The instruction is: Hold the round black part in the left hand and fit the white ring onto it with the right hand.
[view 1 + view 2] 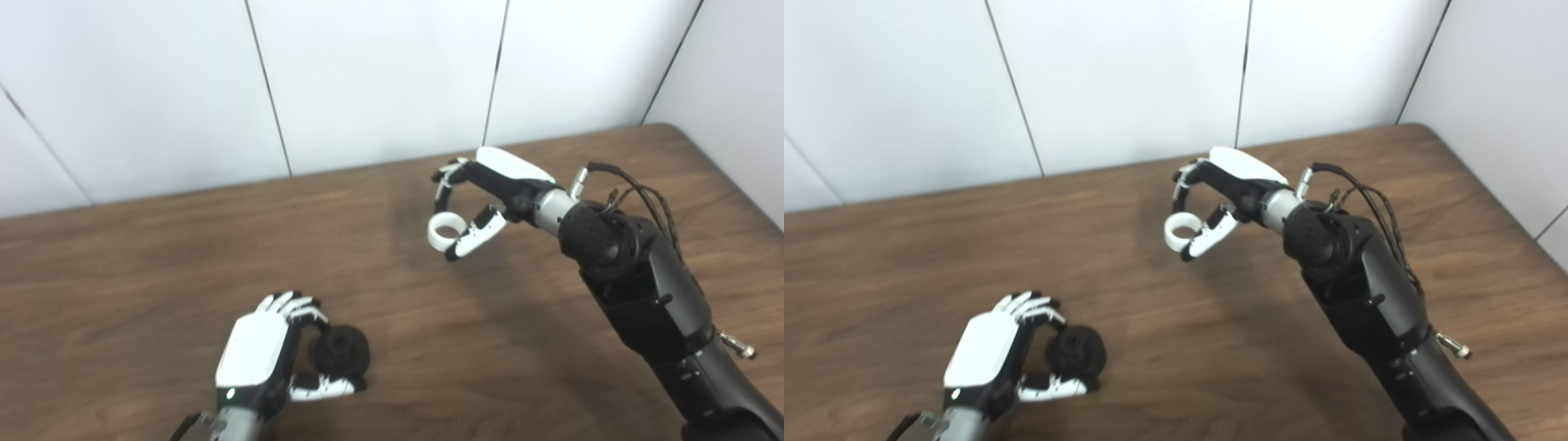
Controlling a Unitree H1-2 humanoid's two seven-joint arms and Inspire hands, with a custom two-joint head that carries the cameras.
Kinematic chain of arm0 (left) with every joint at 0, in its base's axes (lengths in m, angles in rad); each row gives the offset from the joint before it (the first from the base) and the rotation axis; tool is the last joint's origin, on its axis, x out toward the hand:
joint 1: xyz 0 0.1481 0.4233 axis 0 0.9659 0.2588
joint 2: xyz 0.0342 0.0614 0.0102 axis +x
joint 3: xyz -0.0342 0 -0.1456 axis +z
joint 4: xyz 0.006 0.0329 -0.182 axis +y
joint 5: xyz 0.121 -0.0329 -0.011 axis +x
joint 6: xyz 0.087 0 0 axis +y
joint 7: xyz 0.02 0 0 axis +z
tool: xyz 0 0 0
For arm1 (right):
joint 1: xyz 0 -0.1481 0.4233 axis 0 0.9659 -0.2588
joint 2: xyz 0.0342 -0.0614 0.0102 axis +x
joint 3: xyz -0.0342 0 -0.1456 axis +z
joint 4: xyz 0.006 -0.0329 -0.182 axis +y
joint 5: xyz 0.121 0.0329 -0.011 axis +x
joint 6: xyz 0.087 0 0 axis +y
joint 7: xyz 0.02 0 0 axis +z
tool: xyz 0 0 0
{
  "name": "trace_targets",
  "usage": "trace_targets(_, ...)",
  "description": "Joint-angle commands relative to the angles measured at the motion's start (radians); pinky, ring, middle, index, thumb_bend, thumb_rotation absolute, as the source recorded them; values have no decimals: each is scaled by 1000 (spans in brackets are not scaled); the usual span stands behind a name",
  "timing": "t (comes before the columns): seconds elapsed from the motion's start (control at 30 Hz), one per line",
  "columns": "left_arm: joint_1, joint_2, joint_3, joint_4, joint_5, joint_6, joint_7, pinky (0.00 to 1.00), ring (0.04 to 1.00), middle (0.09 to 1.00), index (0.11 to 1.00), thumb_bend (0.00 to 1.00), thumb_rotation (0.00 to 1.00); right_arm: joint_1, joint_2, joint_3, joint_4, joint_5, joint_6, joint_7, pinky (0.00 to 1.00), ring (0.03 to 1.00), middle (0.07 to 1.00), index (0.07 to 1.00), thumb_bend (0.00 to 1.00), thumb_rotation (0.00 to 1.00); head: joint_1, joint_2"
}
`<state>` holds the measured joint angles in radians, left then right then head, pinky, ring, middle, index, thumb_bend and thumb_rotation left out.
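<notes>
The left hand [260,358] curls around the round black part [340,351], a dark ridged disc low over the brown bench [153,263]. Well apart, up and to its right, the right hand [484,199] pinches the white ring [443,230], a plain smooth band, between thumb and fingertips.

I count one round black part [340,350], gripped in my left hand [263,355], and one white ring [445,230], pinched in my right hand [484,196]. That makes two hands and two arms in view, one from each side. There is one wooden table [153,257] under it all, and behind it I count several white wall panels [380,73].
</notes>
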<state>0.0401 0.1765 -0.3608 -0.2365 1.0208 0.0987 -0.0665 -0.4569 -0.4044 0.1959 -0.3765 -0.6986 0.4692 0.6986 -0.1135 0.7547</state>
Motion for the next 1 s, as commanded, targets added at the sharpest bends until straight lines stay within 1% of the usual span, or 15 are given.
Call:
trace_targets(0.0,1,-2,-16,-9,23,5,-18,926,889,800,485,523,53,-29,26,-24,-62,-27,0,25,943,970,870,483,525,135,10,4)
trace_targets(0.1,-1,-10,-24,-13,32,19,-24,924,889,800,485,523,53,-22,69,-30,-110,-48,0,70,937,970,873,483,525,135,30,10)
trace_targets(0.13,-1,-13,-27,-15,35,22,-25,924,890,801,485,523,53,-17,82,-33,-124,-46,0,82,957,972,874,483,525,135,36,12)
trace_targets(0.2,-1,-18,-30,-16,39,28,-26,926,890,800,485,523,53,-6,96,-34,-145,-43,0,96,991,976,875,482,525,135,47,17)
trace_targets(0.4,-2,-30,-44,-18,61,45,-31,942,898,802,486,523,54,36,135,-21,-199,-41,0,121,1000,985,879,482,525,135,72,27)
trace_targets(0.53,-4,-38,-53,-18,70,51,-29,942,896,801,486,524,54,67,163,-6,-208,-47,0,107,1000,991,899,482,524,134,92,33)
trace_targets(0.63,-5,-46,-56,-16,73,56,-26,942,895,801,486,523,54,81,173,18,-208,-48,-6,86,1000,990,902,482,524,134,99,34)
trace_targets(0.83,-7,-59,-62,-13,84,68,-33,944,900,804,485,524,54,100,177,63,-193,-33,-22,54,1000,989,902,483,524,134,109,39)
trace_targets(0.97,-10,-66,-66,-6,84,71,-23,938,896,801,485,523,54,115,185,88,-164,-22,-41,16,1000,986,900,482,524,134,119,39)
